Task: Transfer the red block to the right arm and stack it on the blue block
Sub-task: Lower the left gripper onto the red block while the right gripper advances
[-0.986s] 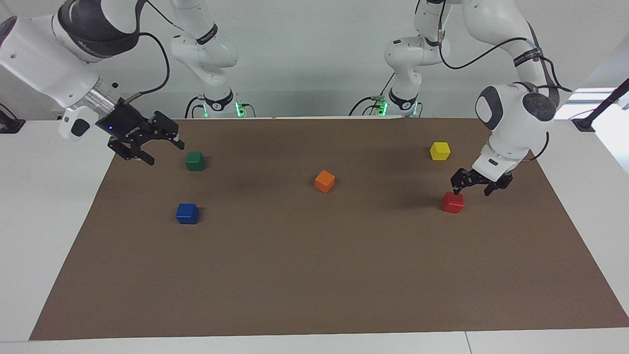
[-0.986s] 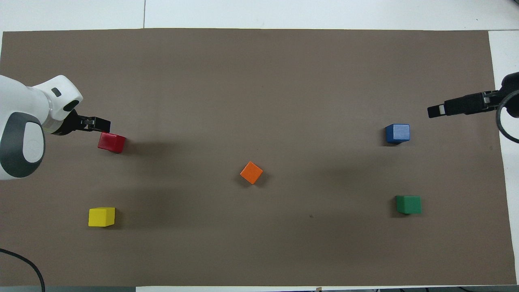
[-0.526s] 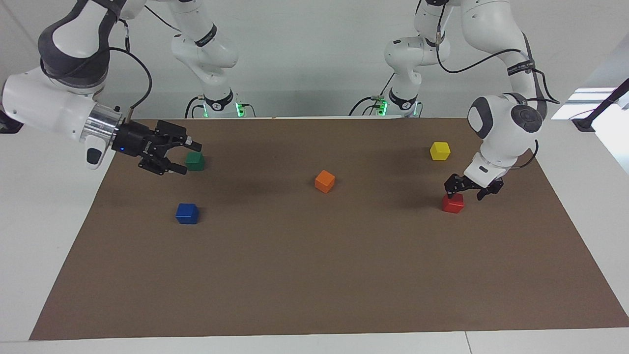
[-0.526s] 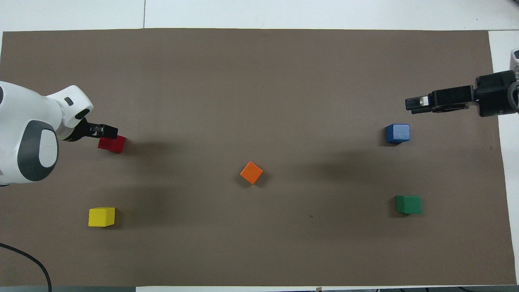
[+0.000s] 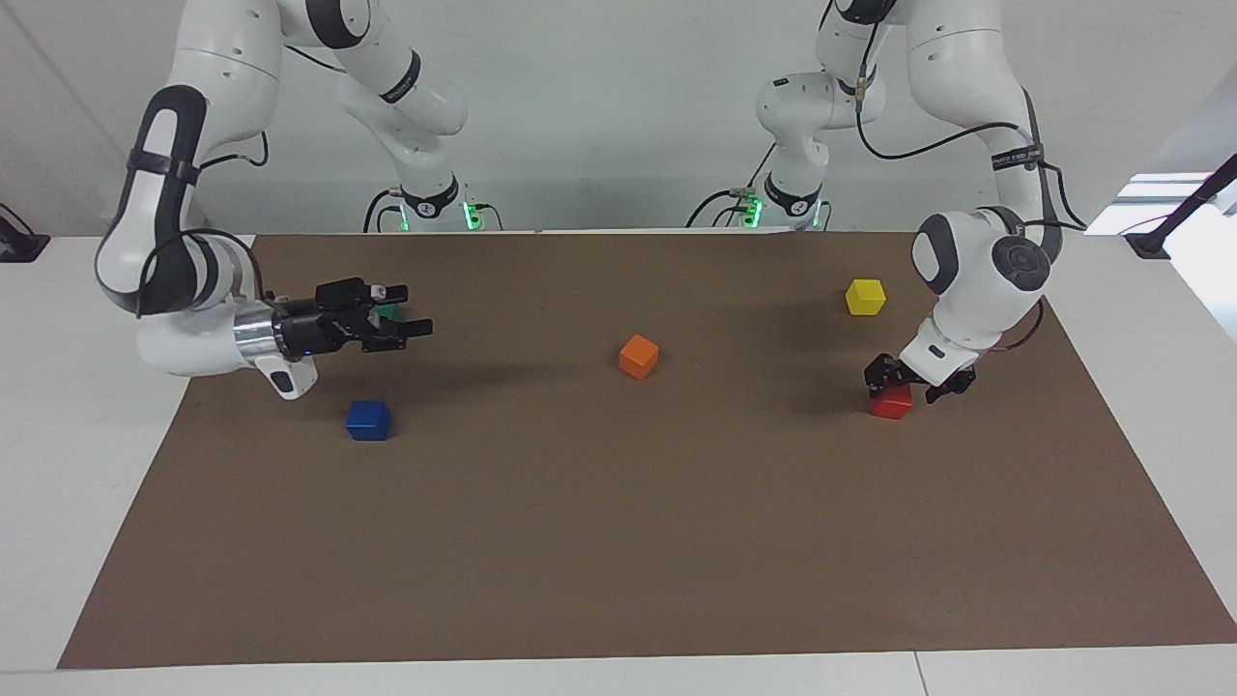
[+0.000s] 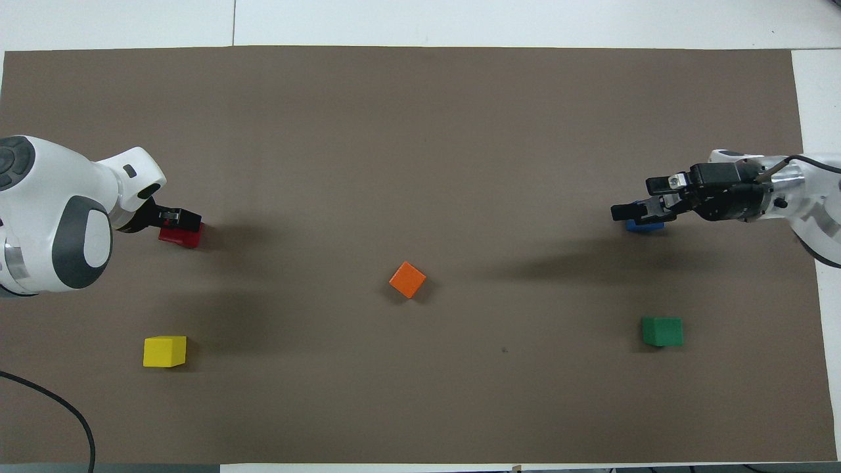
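Note:
The red block (image 5: 890, 406) lies on the brown mat toward the left arm's end of the table; it also shows in the overhead view (image 6: 181, 238). My left gripper (image 5: 906, 380) is down at the red block, open, with a finger on either side of its top (image 6: 179, 219). The blue block (image 5: 368, 420) lies on the mat toward the right arm's end. My right gripper (image 5: 406, 311) is open and empty, held level above the mat. In the overhead view the right gripper (image 6: 640, 198) covers most of the blue block (image 6: 645, 226).
An orange block (image 5: 639, 356) lies mid-mat. A yellow block (image 5: 865, 297) lies nearer to the robots than the red block. A green block (image 6: 662, 331) lies nearer to the robots than the blue block and is mostly hidden by the right gripper in the facing view. The brown mat (image 5: 618, 541) covers the table.
My left gripper has come down around the red block. My right gripper has swung in over the mat toward the middle, lower and level, and now covers the blue block from above.

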Controlling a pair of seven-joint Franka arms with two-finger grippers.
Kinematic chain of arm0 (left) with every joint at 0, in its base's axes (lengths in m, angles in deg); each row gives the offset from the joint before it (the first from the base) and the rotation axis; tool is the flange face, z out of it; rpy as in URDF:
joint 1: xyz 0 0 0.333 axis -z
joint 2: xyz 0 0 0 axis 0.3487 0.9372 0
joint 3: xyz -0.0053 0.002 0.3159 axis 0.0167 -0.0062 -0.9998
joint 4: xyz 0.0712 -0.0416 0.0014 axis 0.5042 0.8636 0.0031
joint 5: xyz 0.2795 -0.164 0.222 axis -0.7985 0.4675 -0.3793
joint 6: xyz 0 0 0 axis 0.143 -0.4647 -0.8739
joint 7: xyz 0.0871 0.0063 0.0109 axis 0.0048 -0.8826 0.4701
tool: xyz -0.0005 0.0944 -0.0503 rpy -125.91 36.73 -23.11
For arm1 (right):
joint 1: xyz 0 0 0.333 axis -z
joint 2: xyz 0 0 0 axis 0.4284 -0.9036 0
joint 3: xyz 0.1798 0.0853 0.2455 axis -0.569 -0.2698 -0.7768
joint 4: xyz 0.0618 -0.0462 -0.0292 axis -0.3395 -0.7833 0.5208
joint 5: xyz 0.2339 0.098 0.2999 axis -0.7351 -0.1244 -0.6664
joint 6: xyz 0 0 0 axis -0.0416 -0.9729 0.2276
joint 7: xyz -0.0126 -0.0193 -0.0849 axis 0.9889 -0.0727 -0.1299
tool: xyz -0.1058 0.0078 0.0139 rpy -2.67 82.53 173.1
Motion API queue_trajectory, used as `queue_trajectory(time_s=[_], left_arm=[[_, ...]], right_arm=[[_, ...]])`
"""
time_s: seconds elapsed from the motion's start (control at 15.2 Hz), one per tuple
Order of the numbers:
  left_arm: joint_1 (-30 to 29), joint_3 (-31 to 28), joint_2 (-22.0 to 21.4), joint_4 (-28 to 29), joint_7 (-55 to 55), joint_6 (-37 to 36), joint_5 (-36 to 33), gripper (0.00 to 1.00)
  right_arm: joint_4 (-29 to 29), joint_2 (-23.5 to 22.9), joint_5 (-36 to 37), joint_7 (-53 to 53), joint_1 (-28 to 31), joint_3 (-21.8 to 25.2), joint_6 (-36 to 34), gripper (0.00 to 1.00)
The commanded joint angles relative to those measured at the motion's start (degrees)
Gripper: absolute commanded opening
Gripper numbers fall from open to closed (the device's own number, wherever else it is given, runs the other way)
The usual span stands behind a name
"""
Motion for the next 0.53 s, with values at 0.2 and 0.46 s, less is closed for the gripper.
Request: queue_trajectory(time_s=[0.2, 0.46], left_arm=[[0.44, -0.32, 0.48, 0.89, -0.46, 2.17, -0.32, 0.92], [0.45, -0.41, 0.30, 1.68, -0.02, 1.29, -0.23, 0.00]], right_arm=[[-0.02, -6.95, -15.10, 3.91, -8.51, -0.71, -6.26, 1.00], [-0.89, -6.70, -20.73, 3.83, -12.21, -0.80, -6.97, 1.00]])
